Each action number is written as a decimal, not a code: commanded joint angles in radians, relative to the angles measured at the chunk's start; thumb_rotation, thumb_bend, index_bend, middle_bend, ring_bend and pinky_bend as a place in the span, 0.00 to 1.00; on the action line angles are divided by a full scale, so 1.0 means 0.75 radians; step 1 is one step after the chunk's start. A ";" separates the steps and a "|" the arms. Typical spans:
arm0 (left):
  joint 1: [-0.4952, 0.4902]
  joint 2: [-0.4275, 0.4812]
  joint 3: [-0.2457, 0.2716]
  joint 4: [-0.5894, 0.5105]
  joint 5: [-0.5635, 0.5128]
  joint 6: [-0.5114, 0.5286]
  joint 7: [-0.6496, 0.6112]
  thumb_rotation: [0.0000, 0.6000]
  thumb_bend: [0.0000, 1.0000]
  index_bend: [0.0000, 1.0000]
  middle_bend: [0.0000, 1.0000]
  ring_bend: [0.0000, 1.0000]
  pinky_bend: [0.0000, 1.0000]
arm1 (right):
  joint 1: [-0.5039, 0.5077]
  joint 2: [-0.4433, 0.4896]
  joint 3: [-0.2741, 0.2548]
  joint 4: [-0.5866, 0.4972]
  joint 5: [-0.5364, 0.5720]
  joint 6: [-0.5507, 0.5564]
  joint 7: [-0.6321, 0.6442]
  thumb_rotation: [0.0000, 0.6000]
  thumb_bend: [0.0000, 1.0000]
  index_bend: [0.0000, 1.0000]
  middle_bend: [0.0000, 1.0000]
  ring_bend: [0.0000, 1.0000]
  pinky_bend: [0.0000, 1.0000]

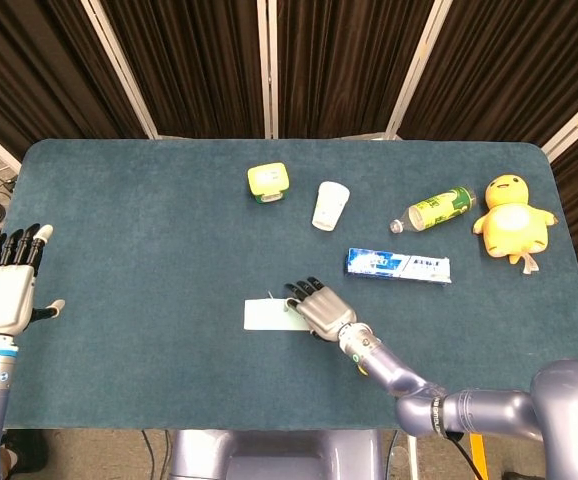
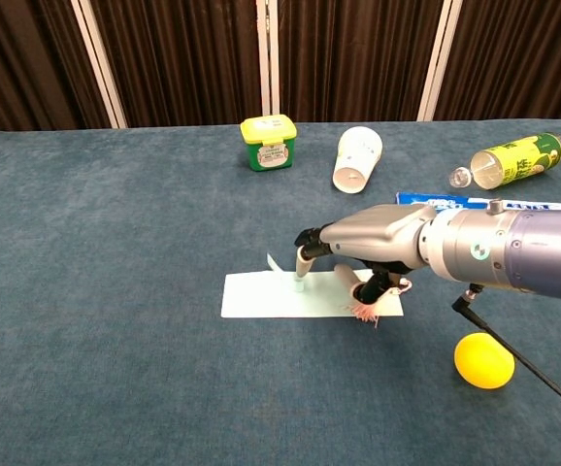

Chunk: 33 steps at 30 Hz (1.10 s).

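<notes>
Right robot hand [image 1: 314, 306] lay palm down over the right end of a pale card [image 1: 267, 314] near the front middle of the blue counter [image 1: 149, 240], seen from the head camera. Its dark fingertips [image 1: 299, 291] pointed toward the far left and rested on the card, spread rather than closed around it; nothing was gripped that I could see. Left robot hand [image 1: 5, 290] was held level, pointing forward, at the counter's left edge, fingers straight and apart, holding nothing. Farther back sat a yellow tub [image 1: 267, 182], a white cup [image 1: 330, 205] on its side, a toothpaste box [image 1: 398, 265] and a bottle [image 1: 437, 209] lying down, with a yellow chick toy [image 1: 512, 220] at the far right.

From the chest camera, the right robot hand [image 2: 353, 260] hovered low over the card [image 2: 261, 294], one fingertip [image 2: 301, 281] pressing down on it, the thumb curled underneath by a pink tassel [image 2: 367, 309] at the card's right end. Whether the thumb pinched the tassel I could not tell. A yellow ball [image 2: 483, 360] lay on the counter [image 2: 96, 291] to the right, nearer the camera, apart from the hand. The tub [image 2: 268, 142], cup [image 2: 357, 158] and bottle [image 2: 509, 159] stood behind; the box [image 2: 436, 201] showed just past the forearm.
</notes>
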 commanded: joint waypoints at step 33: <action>0.022 0.013 -0.023 -0.013 0.021 -0.020 -0.014 1.00 0.00 0.00 0.00 0.00 0.00 | 0.036 -0.076 -0.086 -0.037 -0.146 0.127 -0.150 1.00 0.83 0.24 0.00 0.00 0.00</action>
